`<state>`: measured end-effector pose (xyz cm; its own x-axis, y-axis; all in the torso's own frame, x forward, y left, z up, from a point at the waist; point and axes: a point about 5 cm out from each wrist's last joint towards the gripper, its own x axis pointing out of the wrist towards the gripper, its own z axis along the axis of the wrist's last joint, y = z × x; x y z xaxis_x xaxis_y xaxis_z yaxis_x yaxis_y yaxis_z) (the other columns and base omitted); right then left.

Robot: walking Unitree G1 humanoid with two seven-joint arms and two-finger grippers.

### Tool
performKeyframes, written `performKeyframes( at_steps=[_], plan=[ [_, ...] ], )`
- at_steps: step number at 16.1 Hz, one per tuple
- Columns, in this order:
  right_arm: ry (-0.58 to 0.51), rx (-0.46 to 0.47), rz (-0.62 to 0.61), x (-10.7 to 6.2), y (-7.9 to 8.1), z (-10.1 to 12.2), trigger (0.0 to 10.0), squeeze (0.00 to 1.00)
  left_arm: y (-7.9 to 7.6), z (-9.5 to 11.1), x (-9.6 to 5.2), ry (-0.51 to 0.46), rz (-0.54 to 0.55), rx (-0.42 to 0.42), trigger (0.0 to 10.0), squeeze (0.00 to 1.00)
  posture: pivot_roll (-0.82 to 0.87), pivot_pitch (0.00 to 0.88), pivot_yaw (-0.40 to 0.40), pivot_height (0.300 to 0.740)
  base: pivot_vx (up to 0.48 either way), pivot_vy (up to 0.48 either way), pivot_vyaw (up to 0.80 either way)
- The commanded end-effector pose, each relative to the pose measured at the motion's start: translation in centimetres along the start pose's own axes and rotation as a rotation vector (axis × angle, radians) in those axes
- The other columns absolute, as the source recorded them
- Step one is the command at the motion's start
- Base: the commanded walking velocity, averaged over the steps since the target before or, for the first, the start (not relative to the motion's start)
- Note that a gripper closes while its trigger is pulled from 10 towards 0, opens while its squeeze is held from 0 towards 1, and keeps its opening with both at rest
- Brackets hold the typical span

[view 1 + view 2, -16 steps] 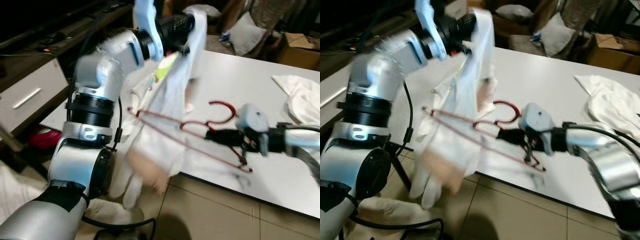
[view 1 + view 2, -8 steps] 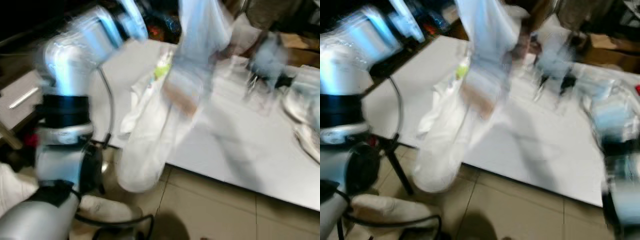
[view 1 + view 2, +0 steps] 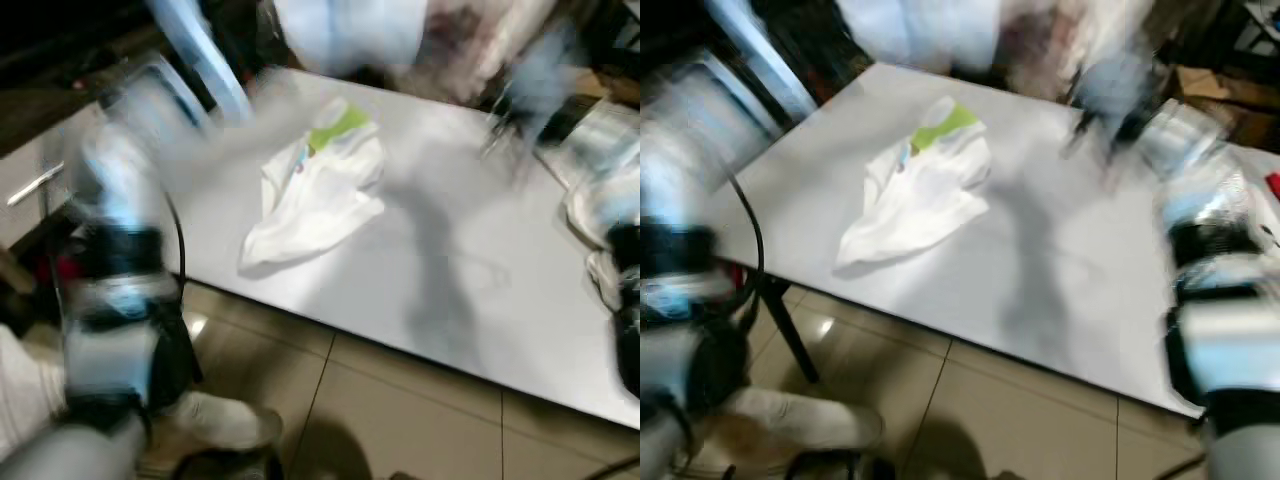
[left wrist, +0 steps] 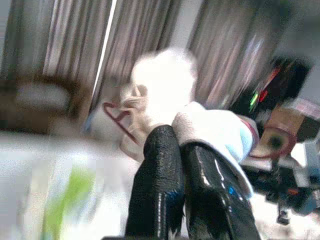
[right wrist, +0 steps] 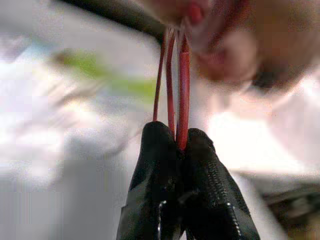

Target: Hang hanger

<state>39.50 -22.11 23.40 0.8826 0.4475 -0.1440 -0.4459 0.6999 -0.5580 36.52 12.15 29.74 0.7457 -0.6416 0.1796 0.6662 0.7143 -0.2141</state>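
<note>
Both eye views are heavily blurred. My left gripper (image 4: 177, 137) is shut on a white garment (image 4: 210, 130), which hangs raised above the table's far edge (image 3: 350, 30). The red wire hanger (image 5: 182, 75) is pinched in my right gripper (image 5: 176, 137), which is shut; its arm is a blur at the upper right (image 3: 540, 90). The hanger's red hook (image 4: 117, 117) shows beside the garment in the left wrist view. A second white cloth with a green patch (image 3: 315, 190) lies crumpled on the white table (image 3: 440, 290).
More white cloth (image 3: 600, 200) lies at the table's right edge. A cardboard box (image 3: 1210, 85) stands behind the table. Tiled floor (image 3: 400, 420) runs along the near edge, and a drawer front (image 3: 30, 190) is at the far left.
Both arms have moved, carrying the white garment and the red hanger off the table toward the top of the view. The green-patched cloth stays on the table.
</note>
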Motion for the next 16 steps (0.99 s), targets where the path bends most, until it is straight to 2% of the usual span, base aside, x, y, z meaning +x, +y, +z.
performKeyframes(
  at_steps=[1,3,4,5,6,7,8,10,12,13,16],
  plan=[
    [0.015,-0.025,-0.004,-0.5,-0.2,-0.7,10.0,0.00,-1.0,-0.8,1.0,0.018,0.007,0.062,10.0,0.00,-0.03,0.000,-0.041,0.740,0.000,0.000,0.00],
    [0.166,0.012,0.058,-1.5,3.1,-5.9,10.0,0.00,-2.0,-8.1,2.1,0.189,0.061,0.086,10.0,0.00,-0.04,0.000,-0.024,0.740,0.000,0.000,0.00],
    [0.210,0.024,0.077,-1.9,4.1,-7.4,10.0,0.00,-2.5,-10.3,2.1,0.239,0.070,0.092,10.0,0.00,-0.04,0.000,-0.024,0.740,0.000,0.000,0.00],
    [0.246,0.053,0.126,-3.3,5.6,-9.5,10.0,0.00,-3.0,-13.9,1.8,0.332,0.101,0.158,10.0,0.00,-0.05,0.000,-0.003,0.740,0.000,0.000,0.00],
    [0.242,0.073,0.149,-3.9,6.0,-10.1,10.0,0.00,-3.1,-15.0,1.6,0.363,0.113,0.199,10.0,0.00,-0.05,0.000,-0.003,0.740,0.000,0.000,0.00],
    [0.229,0.072,0.157,-4.1,5.9,-10.1,10.0,0.00,-2.8,-14.7,1.7,0.354,0.123,0.212,10.0,0.00,-0.06,0.000,0.008,0.740,0.000,0.000,0.00],
    [0.200,0.049,0.208,-4.8,5.6,-9.9,10.0,0.00,-1.1,-12.7,2.2,0.293,0.203,0.260,10.0,0.00,-0.06,0.000,0.013,0.740,0.000,0.000,0.00],
    [0.190,0.032,0.244,-5.0,5.8,-9.9,10.0,0.00,-0.2,-11.6,2.4,0.247,0.262,0.280,10.0,0.00,-0.06,0.000,0.014,0.740,0.000,0.000,0.00],
    [0.170,0.014,0.333,-5.9,6.0,-9.9,10.0,0.00,1.9,-7.8,3.0,0.078,0.419,0.278,10.0,0.00,-0.06,0.000,0.015,0.740,0.000,0.000,0.00],
    [0.159,-0.003,0.381,-6.5,5.8,-9.6,10.0,0.00,2.8,-6.5,3.0,0.031,0.484,0.272,10.0,0.00,-0.06,0.000,0.015,0.740,0.000,0.000,0.00],
    [0.141,-0.034,0.475,-7.7,5.2,-8.9,10.0,0.00,4.1,-6.1,2.6,0.047,0.544,0.313,10.0,0.00,-0.06,0.000,0.015,0.740,0.000,0.000,0.00]
  ],
)
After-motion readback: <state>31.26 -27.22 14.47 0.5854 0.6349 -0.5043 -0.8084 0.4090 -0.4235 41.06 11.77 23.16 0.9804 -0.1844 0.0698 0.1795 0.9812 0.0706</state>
